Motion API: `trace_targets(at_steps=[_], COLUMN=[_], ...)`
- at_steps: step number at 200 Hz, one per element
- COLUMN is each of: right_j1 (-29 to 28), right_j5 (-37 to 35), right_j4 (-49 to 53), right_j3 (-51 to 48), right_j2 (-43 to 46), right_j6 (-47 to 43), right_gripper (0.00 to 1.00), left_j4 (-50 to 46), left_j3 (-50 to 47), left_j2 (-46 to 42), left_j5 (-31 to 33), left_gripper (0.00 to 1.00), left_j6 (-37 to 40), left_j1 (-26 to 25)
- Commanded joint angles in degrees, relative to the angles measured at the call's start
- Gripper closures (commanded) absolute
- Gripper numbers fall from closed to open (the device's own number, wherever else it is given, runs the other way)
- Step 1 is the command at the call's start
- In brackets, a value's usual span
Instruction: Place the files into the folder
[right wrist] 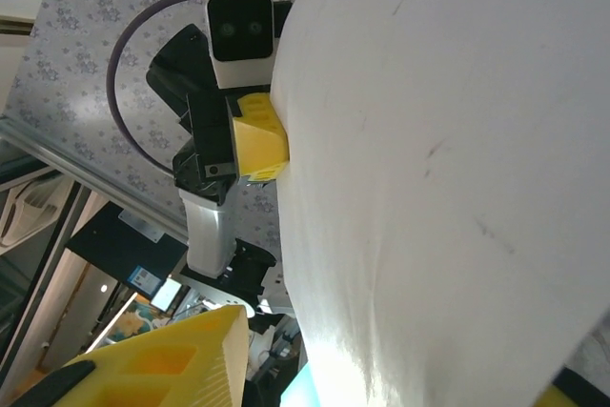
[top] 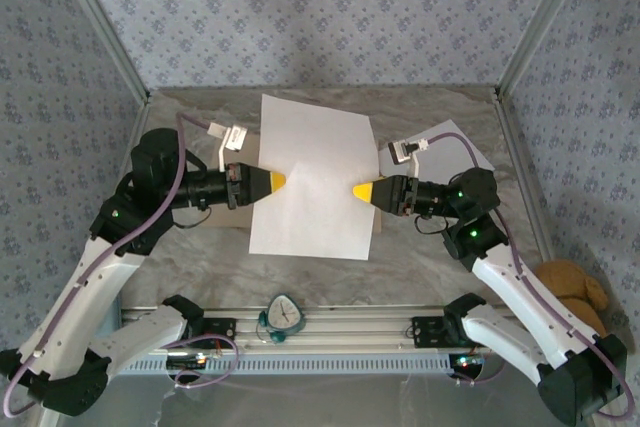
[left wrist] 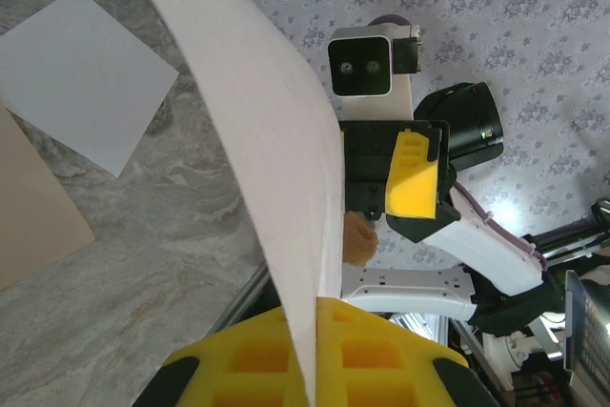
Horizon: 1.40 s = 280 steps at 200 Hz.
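One white file sheet (top: 312, 177) hangs lifted over the middle of the table. My left gripper (top: 278, 182) is shut on its left edge; in the left wrist view the yellow fingers (left wrist: 372, 350) pinch the sheet (left wrist: 257, 140) at the gripper (left wrist: 319, 310). My right gripper (top: 360, 192) is at the sheet's right edge. Its jaws stand apart around the sheet (right wrist: 448, 159), with a gap beside one finger (right wrist: 172, 359), so the gripper (right wrist: 400, 355) is open. The second file (left wrist: 81, 78) lies flat behind the right arm (top: 455, 139). A corner of the tan folder (left wrist: 29, 216) lies on the table under the left arm.
A brown plush toy (top: 570, 282) sits at the right edge beside the right arm. A small round-cornered clock (top: 283, 314) rests on the front rail. Patterned walls and aluminium posts (top: 105, 22) close in the grey marbled table (top: 420, 247).
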<state>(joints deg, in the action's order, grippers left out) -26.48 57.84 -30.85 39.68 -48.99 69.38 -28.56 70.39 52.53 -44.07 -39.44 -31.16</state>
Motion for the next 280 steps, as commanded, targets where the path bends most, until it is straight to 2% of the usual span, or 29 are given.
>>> trace_targets(at_steps=[1,46,74,91,104,126,146,154,168,192,225,280], right_j1=[0.4,0.6,0.7,0.8,0.9,1.6,2.9,3.6,5.6,9.2,10.7,10.3], right_j5=[-0.6,-0.6,-0.7,-0.8,-0.7,-0.3,-1.1,-1.6,-2.6,-4.7,-14.3,-27.3], right_j4=[0.1,0.3,0.5,1.4,3.1,10.6,25.5,31.6,41.4,52.7,68.8,83.4], right_j3=[0.7,0.6,0.3,0.0,0.3,1.3,4.1,5.5,7.8,10.3,16.5,27.2], right_j2=[1.1,1.1,1.1,1.2,1.2,1.9,2.1,1.8,0.9,-2.1,-7.7,-14.7], right_j6=[-0.8,-0.9,-1.0,-1.5,-2.7,-7.6,-16.9,-20.7,-26.0,-31.1,-40.7,-48.9], right_gripper=[0.63,0.70,0.80,0.91,1.00,1.00,1.00,1.00,1.00,1.00,1.00,1.00], left_j4=[3.3,4.1,4.1,4.0,4.0,3.3,0.7,-0.4,-2.0,-2.9,-4.5,-5.0], left_j3=[-0.7,-1.7,-1.8,-1.8,-1.9,-2.1,-1.7,-1.6,-1.6,-2.9,-5.1,-7.6], left_j2=[-0.6,-0.7,-0.6,-0.7,-0.7,-0.6,-0.1,0.2,0.9,2.5,6.3,14.5], left_j5=[-2.4,-2.8,-2.3,-2.1,-1.6,-0.7,1.5,2.4,3.8,5.3,7.0,12.8], left_gripper=[1.00,1.00,1.00,0.97,0.85,0.54,0.31,0.24,0.19,0.16,0.16,0.18], left_j6=[-1.0,-1.1,-0.9,-0.9,-0.8,-0.6,0.7,1.2,1.5,0.8,0.1,1.0], left_j1=[0.3,0.2,0.3,0.4,0.3,0.3,0.6,1.0,1.9,3.8,5.9,6.5])
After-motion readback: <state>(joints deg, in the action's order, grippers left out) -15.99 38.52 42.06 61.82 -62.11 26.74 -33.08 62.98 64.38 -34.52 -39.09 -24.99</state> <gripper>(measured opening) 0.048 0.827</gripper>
